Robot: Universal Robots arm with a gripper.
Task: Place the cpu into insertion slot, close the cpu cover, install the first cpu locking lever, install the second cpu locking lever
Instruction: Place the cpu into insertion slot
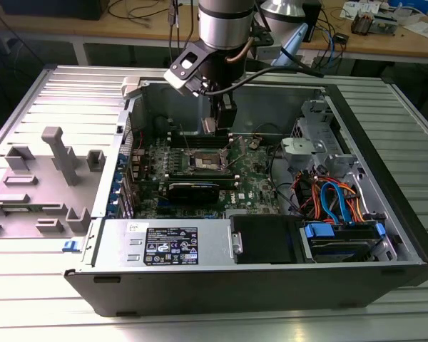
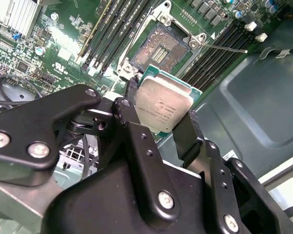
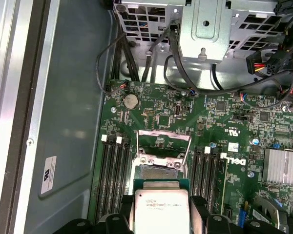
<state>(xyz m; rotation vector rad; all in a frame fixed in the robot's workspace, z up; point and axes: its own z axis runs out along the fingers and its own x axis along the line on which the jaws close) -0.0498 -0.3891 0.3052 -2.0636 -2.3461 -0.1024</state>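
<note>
Here's the hand [image 1: 217,122], upper centre of the exterior view, hanging inside the open computer case [image 1: 200,292] and clenched on the cpu [image 2: 163,105] by two opposite edges. The chip is square, so there's no long side to call. Its silvery-grey metal top faces the cameras in both wrist views, with a green rim peeking out along one edge. It's held clear above the insertion slot [image 2: 158,48], which lies bare and dark on the green board [image 1: 253,185]. The cpu cover [image 3: 163,132] stands open beside the slot.
</note>
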